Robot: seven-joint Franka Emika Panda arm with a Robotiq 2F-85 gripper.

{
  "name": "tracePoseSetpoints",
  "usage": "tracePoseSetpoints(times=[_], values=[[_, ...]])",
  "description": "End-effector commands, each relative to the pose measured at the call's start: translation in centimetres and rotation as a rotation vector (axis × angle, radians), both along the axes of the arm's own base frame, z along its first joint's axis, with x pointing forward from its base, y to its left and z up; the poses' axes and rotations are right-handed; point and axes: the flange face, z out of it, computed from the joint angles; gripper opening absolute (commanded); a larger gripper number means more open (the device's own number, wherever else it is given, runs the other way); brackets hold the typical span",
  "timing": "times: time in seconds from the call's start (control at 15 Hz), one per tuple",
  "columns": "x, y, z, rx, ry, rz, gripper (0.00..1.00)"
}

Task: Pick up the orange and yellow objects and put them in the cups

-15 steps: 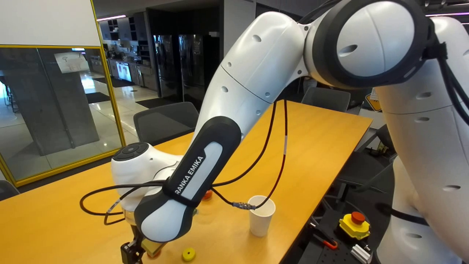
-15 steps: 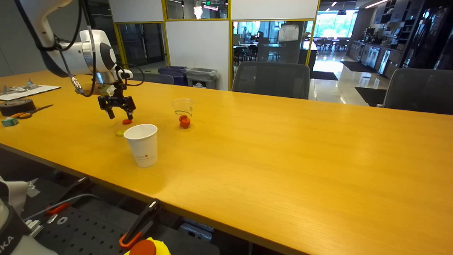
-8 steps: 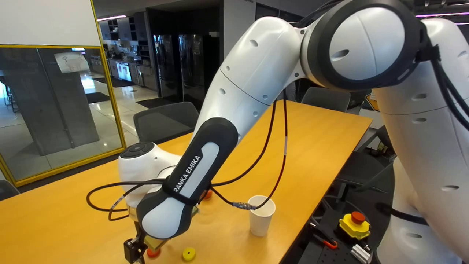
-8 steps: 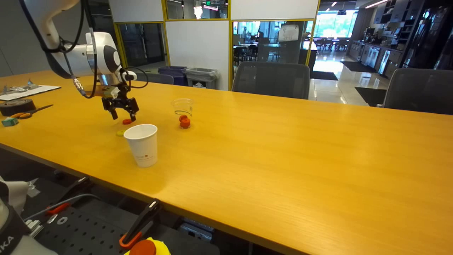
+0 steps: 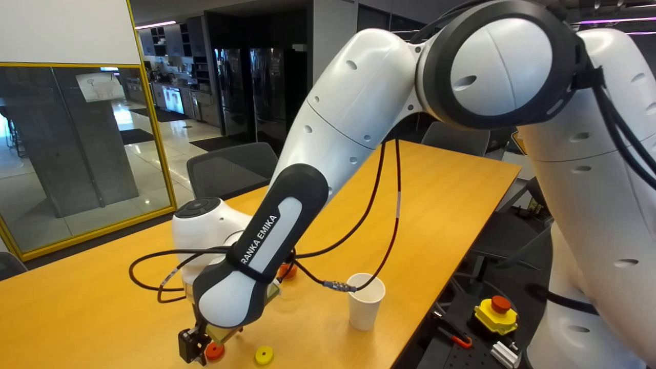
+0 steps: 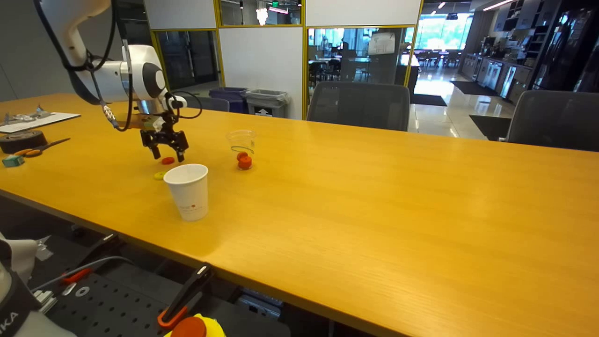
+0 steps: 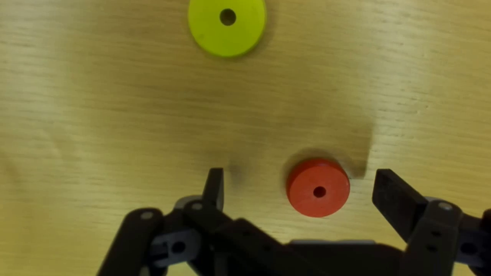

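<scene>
On the left of the big wooden table [image 6: 374,224], in an exterior view, sat a little green block [image 6: 13,161]. By it lay a dark roll [image 6: 22,141], and farther back was a flat white thing [image 6: 49,121] with shiny bits [image 6: 22,118] on top. Next to the roll lay some scissors [image 6: 35,152] with orange on the handles.

Then came the yellow piece [image 6: 160,176], lying flat on the table. A red piece [image 6: 168,160] lay flat near it, a bit farther back. Both had a small round hole in the middle. Above the red piece was the gripper [image 6: 169,158], at the end of the white arm [image 6: 112,77]. Its two fingers [image 7: 397,203] were spread wide. In the wrist view, the red piece showed in the gap between them, closer to the finger on the right, and apart from both. It was hard to tell how near the tips were to the table.

More to the right, the white cup [image 6: 189,194] stood up straight, apart from the yellow piece. Past it, and farther back, stood the clear cup [image 6: 242,140]. Red pieces [image 6: 244,162] showed through its side, down at the bottom. Behind the table was a gray chair [image 6: 359,106], and at the far right was another chair [image 6: 557,119].
</scene>
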Motion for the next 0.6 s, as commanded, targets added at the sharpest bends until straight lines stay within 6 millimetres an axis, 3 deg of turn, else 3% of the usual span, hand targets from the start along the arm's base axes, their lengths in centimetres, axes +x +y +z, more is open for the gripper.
tracePoseSetpoints(times=[0.0,0.2,0.27,0.33,0.53], values=[[1.02,0.45,-0.12,0.023,-0.006,0.006,1.00],[1.17,0.54,-0.20,0.022,-0.009,0.006,1.00],[1.21,0.56,-0.19,0.023,-0.011,0.006,0.75],[1.24,0.58,-0.19,0.022,-0.013,0.006,0.74],[1.29,0.59,-0.09,0.022,-0.015,0.005,0.51]])
